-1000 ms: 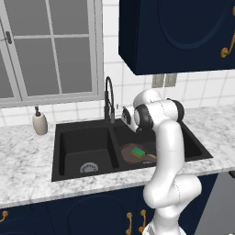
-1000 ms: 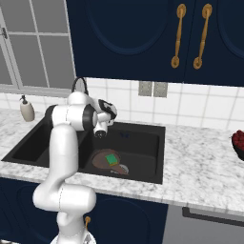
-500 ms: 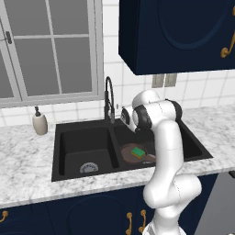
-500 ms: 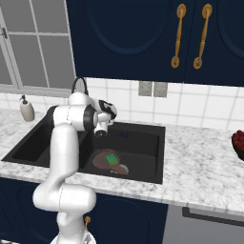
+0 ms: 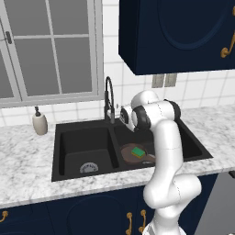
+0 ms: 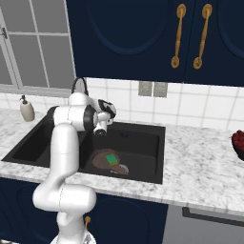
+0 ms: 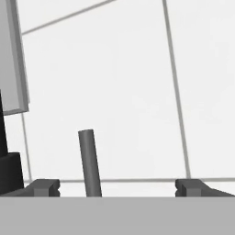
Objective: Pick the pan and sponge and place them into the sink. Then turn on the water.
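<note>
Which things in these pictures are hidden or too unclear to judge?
- Gripper: hand view shows just the fingertips, wide apart; base views have it too small.
- Thin lever: its bottom is cut by the lower edge.
- Pan: left base view, the arm covers its right side.

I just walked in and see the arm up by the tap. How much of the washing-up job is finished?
Done: the pan lies in the right basin of the sink, with the sponge on it. In hand: the gripper, jaws apart and empty, faces the tiled wall with the faucet lever rising between them. Left: no stream falls from the faucet, so the water is not yet on.
</note>
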Robot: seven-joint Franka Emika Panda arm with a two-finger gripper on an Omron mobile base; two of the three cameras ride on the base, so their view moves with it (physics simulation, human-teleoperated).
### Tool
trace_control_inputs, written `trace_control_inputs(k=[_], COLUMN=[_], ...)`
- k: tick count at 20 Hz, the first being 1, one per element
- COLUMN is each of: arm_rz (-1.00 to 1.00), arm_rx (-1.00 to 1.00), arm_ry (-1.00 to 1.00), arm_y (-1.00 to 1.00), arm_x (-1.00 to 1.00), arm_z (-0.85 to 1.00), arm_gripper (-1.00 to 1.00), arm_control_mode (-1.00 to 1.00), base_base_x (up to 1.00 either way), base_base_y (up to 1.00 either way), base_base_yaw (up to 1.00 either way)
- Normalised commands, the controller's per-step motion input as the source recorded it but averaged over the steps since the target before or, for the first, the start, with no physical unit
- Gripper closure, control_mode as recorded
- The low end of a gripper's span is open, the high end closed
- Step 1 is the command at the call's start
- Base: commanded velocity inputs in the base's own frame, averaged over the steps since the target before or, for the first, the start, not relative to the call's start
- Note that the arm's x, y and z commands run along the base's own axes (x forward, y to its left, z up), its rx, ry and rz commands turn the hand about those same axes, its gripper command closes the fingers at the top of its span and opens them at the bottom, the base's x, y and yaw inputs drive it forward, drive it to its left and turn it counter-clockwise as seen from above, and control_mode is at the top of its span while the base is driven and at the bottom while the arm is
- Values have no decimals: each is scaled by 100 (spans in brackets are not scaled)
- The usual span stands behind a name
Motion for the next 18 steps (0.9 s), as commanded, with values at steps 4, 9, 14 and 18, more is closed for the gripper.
trace_control_inputs(k=[4, 9, 14, 18], arm_rz=[-1, -8, -9, -5], arm_rx=[0, 0, 0, 0], arm_ry=[0, 0, 0, 0], arm_y=[4, -4, -19, -26], arm_x=[2, 0, 0, -10], arm_z=[0, 0, 0, 0], arm_gripper=[-100, -100, -100, -100], arm_control_mode=[-100, -100, -100, -100], base_base_x=[0, 0, 0, 0], base_base_y=[0, 0, 0, 0], base_base_yaw=[0, 0, 0, 0])
